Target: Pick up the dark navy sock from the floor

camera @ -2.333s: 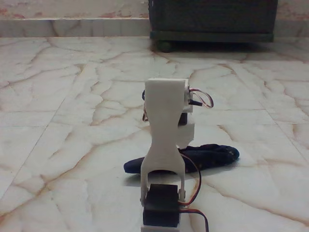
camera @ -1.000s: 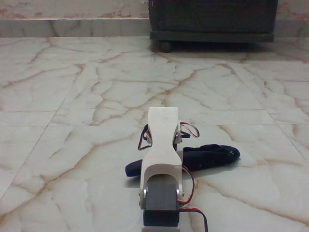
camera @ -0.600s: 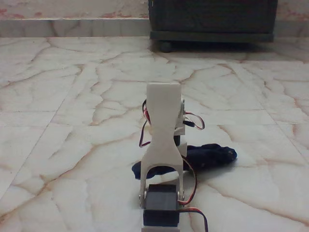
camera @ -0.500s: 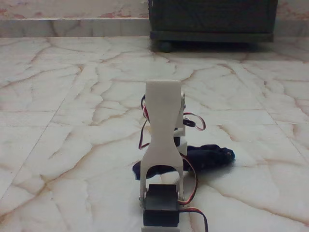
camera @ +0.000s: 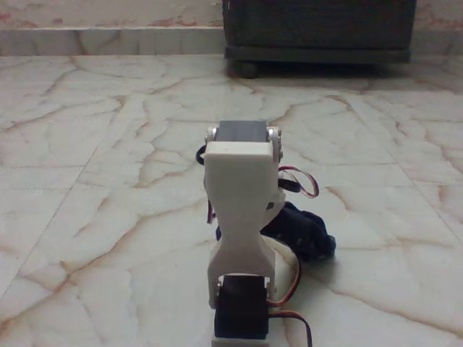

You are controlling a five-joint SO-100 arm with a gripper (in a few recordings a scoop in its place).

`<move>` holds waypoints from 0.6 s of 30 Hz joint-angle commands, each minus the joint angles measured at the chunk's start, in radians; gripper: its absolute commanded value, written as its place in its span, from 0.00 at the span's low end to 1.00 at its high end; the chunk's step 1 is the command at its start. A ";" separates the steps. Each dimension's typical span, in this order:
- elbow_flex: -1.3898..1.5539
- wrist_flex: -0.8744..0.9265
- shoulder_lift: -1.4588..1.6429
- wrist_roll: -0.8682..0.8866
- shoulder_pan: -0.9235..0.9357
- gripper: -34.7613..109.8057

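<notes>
The dark navy sock (camera: pixel 307 233) is bunched into a lump just right of my arm's white link (camera: pixel 242 210), low over the marble floor (camera: pixel 108 217). Its left part runs behind the link. The link hides my gripper's fingers. The sock has gathered up and followed the arm, so it looks to be held there. A grey servo (camera: pixel 242 134) tops the link, and red and white wires (camera: pixel 296 182) loop out on the right.
A dark cabinet on round feet (camera: pixel 318 32) stands at the back against the wall step (camera: pixel 108 40). Open marble tiles stretch to the left, right and far side of the arm.
The sock lay stretched out across the floor and is now pulled into a bunch close to the arm. The white link has tipped back toward the camera, and its top servo now shows.
</notes>
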 commanded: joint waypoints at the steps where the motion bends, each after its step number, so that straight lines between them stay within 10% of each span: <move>1: 0.091 -0.069 0.100 -0.044 0.011 0.24; 18: 0.623 -0.508 0.558 -0.578 0.041 0.24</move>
